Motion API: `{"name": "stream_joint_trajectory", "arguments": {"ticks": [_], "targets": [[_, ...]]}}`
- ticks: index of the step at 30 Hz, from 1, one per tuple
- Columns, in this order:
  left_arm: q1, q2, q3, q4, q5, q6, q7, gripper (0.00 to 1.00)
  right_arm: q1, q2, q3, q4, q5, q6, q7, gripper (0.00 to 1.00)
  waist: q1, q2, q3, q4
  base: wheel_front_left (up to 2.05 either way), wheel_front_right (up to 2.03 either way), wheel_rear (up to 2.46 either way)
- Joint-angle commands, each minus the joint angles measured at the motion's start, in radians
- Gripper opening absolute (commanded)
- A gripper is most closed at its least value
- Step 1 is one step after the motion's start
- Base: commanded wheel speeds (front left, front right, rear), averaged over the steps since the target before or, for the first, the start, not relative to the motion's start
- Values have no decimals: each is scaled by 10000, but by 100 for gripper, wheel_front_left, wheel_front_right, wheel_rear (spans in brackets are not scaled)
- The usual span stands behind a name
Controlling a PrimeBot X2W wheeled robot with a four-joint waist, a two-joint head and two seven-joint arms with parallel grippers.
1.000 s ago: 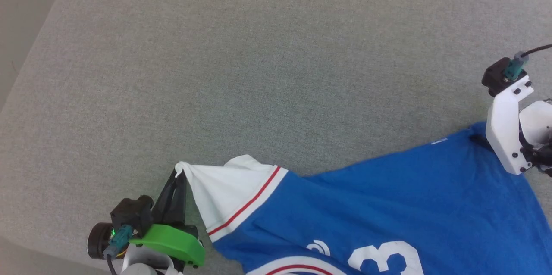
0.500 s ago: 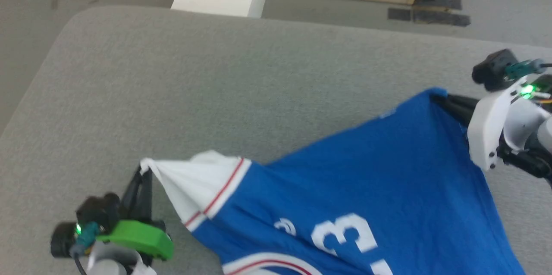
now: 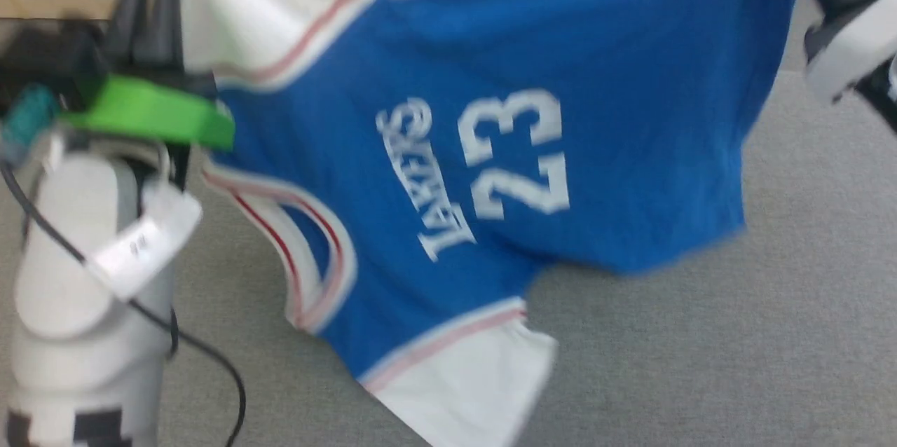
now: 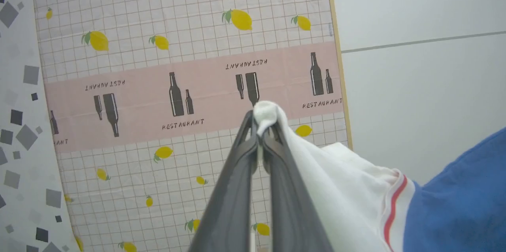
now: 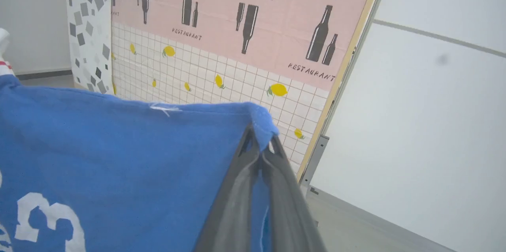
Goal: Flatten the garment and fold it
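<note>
Your left gripper (image 4: 259,125) is clamped shut on the white sleeve tip, plain in its wrist view. Head view gives you the shirt (image 3: 596,69) hanging spread above the grey table (image 3: 771,335). Right wrist view shows the right gripper (image 5: 260,141) pinched shut on a blue corner.

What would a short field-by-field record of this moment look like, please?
garment: blue T-shirt with white sleeves, red trim and a white 23 print, held up and spread between both grippers
left gripper: shut on the tip of a white sleeve
right gripper: shut on a blue corner of the garment
lower sleeve: hangs loose toward the grey surface; contact cannot be told
background: panel printed with lemons and bottles
fold state: not yet folded
</note>
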Motion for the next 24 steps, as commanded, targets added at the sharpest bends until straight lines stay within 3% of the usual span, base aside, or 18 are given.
{"name": "stream_joint_trajectory", "arguments": {"ticks": [1, 13, 19, 24], "targets": [[-729, 146, -93, 178, 168, -79, 67, 0, -365, 225, -291, 139, -288, -17, -91, 0, 0, 0, 269, -125, 0, 0, 0], [-7099, 181, -609, 2176, 394, -188, 52, 0, -4064, 1351, -2506, 780, -1897, -17, 558, 0, 0, 0, 2982, -367, 0, 0, 0], [-10055, 212, -709, 3199, 613, -182, -236, 0, -6187, 1575, -3023, 1108, -2922, -17, 624, 0, 0, 0, 4118, -400, 0, 0, 0], [-11466, 232, -748, 4004, 618, -199, -454, 0, -7282, 1805, -3213, 1705, -3358, -17, 461, 0, 0, 0, 4534, -384, 0, 0, 0]]}}
